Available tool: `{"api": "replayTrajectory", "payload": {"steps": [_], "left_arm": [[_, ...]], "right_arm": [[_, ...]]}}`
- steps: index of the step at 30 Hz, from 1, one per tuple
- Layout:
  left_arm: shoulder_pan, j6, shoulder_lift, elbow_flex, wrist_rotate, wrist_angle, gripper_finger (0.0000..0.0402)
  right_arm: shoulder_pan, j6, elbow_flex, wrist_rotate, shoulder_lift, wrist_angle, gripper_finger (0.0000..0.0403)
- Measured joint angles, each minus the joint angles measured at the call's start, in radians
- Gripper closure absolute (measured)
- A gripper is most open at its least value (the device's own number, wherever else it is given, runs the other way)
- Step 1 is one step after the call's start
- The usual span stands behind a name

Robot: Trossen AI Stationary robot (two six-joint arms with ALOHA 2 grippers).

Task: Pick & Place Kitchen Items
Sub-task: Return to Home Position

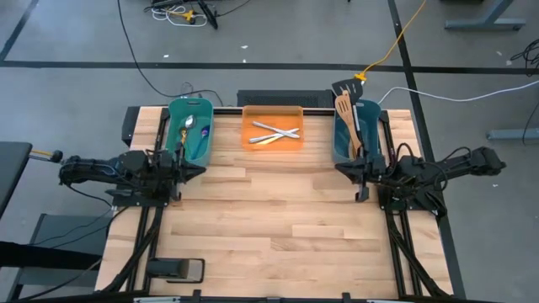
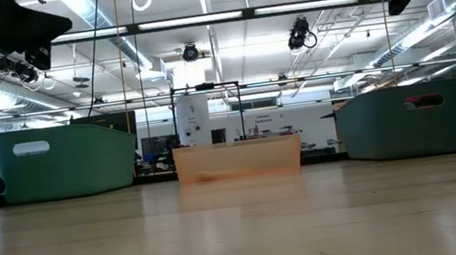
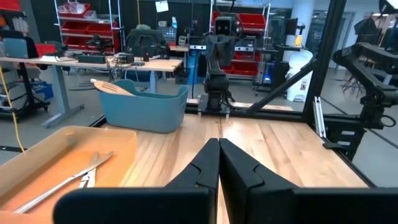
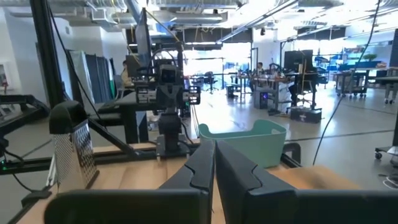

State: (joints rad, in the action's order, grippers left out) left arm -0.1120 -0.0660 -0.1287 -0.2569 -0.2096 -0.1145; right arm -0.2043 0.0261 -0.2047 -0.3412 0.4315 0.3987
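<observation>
— On the wooden table (image 1: 278, 227), what does the overhead view add?
— Contents. At table height only walls show: two teal tubs, one orange tray (image 1: 257, 118). From above, the right tub (image 1: 370, 126) holds wooden spatulas (image 1: 345, 114) and a black turner (image 1: 344, 87). The tray holds two crossed silver pieces (image 1: 276, 132). The left tub (image 1: 192, 102) holds small spoons (image 1: 189, 126), too small to count.
— And the pincers?
— The left gripper (image 1: 200, 169) and right gripper (image 1: 338, 168) hover just before their tubs, each clenched tight, fingers meeting, grasping nothing, touching nothing.
</observation>
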Motion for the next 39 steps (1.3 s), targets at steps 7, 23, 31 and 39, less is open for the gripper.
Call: {"api": "replayTrajectory", "payload": {"steps": [7,23,31,39], "left_arm": [[0.000,0.000,0.000,0.002,0.037,0.000,0.0390],[0.000,0.000,-0.001,0.020,0.046,0.010,0.0390],[0.000,0.028,0.000,0.206,0.017,0.255,0.0390],[0.000,0.026,0.000,0.209,0.067,0.260,0.0390]], "right_arm": [[0.000,0.001,0.025,-0.002,-0.103,-0.077,0.0378],[0.000,-0.040,0.034,-0.042,-0.266,-0.327,0.0378],[0.000,-0.071,0.081,-0.040,-0.292,-0.318,0.0378],[0.001,-0.078,0.191,-0.069,-0.322,-0.228,0.0378]]}}
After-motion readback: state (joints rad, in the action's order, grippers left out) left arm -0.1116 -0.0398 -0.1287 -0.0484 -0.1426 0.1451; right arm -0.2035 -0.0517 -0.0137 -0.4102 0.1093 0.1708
